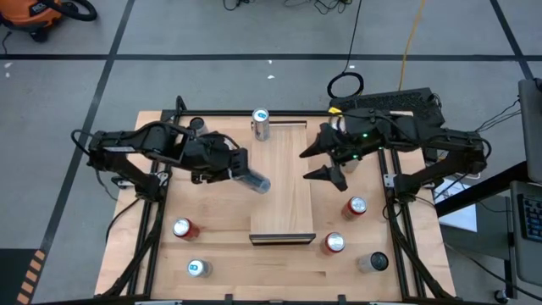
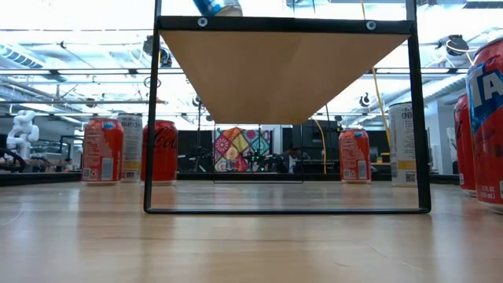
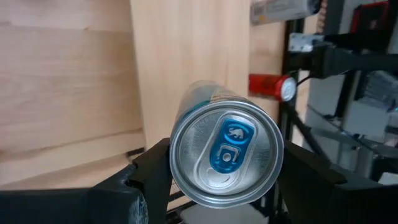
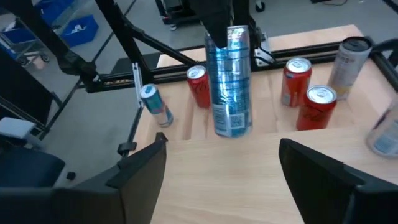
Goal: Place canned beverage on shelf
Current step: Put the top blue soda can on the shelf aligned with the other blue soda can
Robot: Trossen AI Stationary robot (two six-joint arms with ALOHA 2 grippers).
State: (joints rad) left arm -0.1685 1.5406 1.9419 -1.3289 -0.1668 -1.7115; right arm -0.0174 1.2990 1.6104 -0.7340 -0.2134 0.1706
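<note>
The left gripper (image 1: 230, 167) holds a blue and silver can (image 1: 254, 180) between its two fingers, gripped near the top. The can is tipped in the air so its bottom points at the shelf (image 1: 284, 182), right at the shelf's 9 o'clock edge. It is held this way so it can be moved over the wood and stood up there.

The right gripper (image 1: 326, 161) hangs over the shelf's 3 o'clock side with its fingers spread wide and nothing in them. It looks like it is waiting to help, but that is only a guess.

The shelf is a long pale board raised on a thin black frame (image 2: 151, 118) in the middle of the table (image 1: 229, 263). One silver can (image 1: 260, 124) already stands at its 12 o'clock end.

Other cans stand on the table around it: a red can (image 1: 182, 227) and a small blue-top can (image 1: 197, 268) near 7 o'clock, and two red cans (image 1: 356, 207) plus a dark-top can (image 1: 377, 262) near 4 o'clock. The middle of the shelf is bare, but the right gripper hangs close above one side.
</note>
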